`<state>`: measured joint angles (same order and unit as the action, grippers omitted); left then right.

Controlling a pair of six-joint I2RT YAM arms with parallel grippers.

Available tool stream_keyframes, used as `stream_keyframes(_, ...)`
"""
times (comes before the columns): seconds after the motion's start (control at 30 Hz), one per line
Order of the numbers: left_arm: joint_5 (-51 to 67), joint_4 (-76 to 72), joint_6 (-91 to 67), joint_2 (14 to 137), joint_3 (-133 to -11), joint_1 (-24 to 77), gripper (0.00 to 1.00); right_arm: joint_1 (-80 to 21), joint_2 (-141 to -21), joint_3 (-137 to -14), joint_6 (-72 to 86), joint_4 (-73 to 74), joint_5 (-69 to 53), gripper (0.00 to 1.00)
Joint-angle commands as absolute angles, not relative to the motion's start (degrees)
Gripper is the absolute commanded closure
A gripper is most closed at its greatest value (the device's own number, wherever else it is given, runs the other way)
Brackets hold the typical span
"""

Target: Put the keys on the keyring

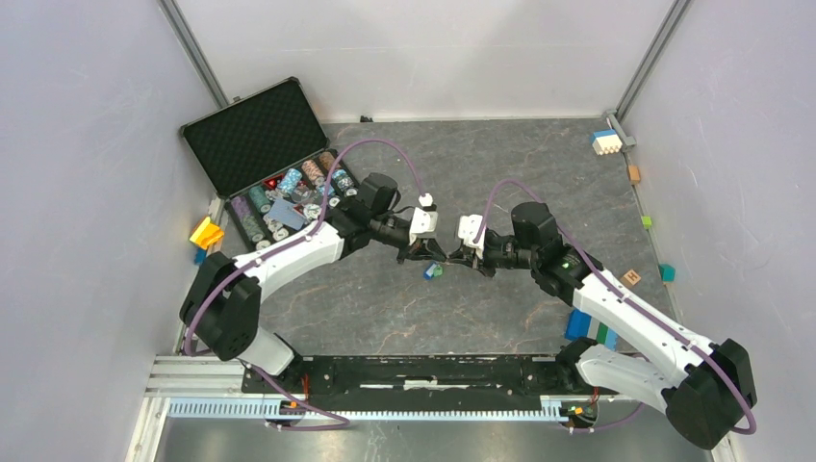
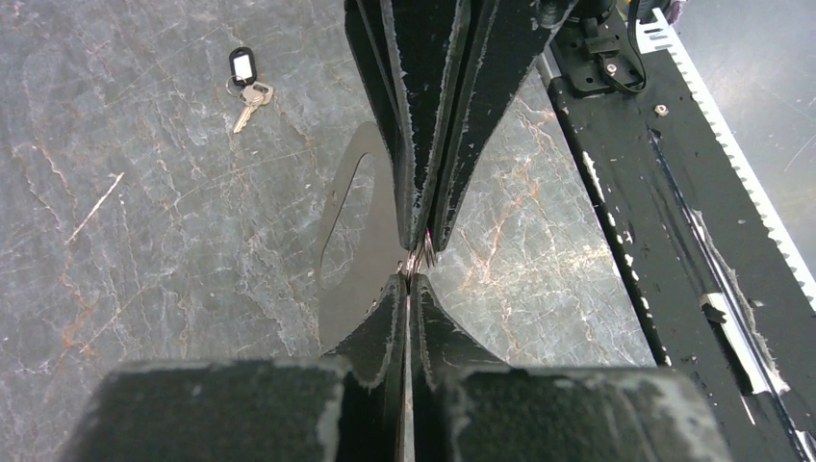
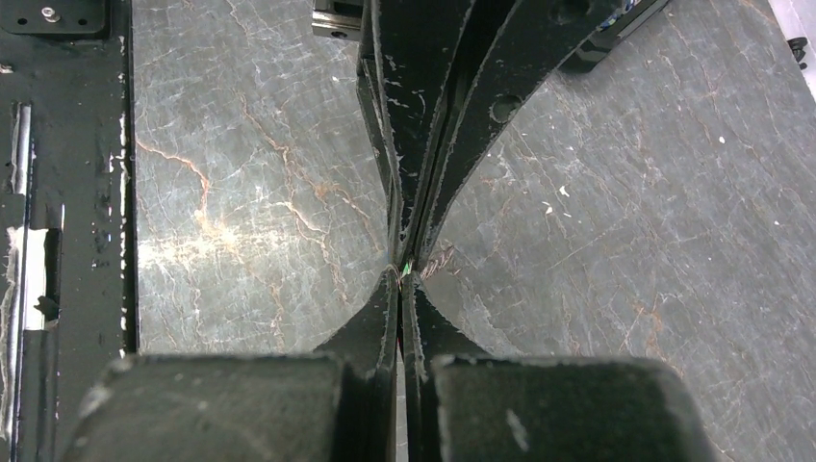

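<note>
Table (image 1: 385,308): grey marbled slab under both my arms.
Left pincer (image 2: 409,289): pressed together, meeting my other one tip to tip over mid-table.
Right pincer (image 3: 402,284): pressed together too, its tips touching the left's.
Blue and green keys (image 1: 430,271): just beside the spot where my tips meet; hanging or lying, I cannot tell.
Black-tagged key (image 2: 245,85): flat on the table, well apart from both pincers.
Wire loops (image 2: 418,260): thin silvery rings caught right where the tips meet; which pincer pinches them I cannot tell.
</note>
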<state>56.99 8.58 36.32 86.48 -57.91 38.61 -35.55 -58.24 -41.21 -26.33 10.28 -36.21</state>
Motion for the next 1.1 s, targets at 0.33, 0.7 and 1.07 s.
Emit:
stream_keyframes(0.33, 62.19, 17.73, 42.59, 88.95, -63.33, 38.8, 0.98, -35.26, -56.47, -44.45, -35.71, 13.82, -40.12, 1.0)
stream_keyframes(0.7, 63.53, 25.79, 49.13, 90.61, -65.93, 38.77, 0.98, -35.33, -56.93, -44.91, -38.59, 16.44, -40.39, 0.98)
stream_keyframes(1.07, 63.81, 25.75, 49.27, 90.75, -65.83, 38.78, 0.98, -35.32, -58.45, -45.44, -34.67, 14.66, -37.69, 0.93)
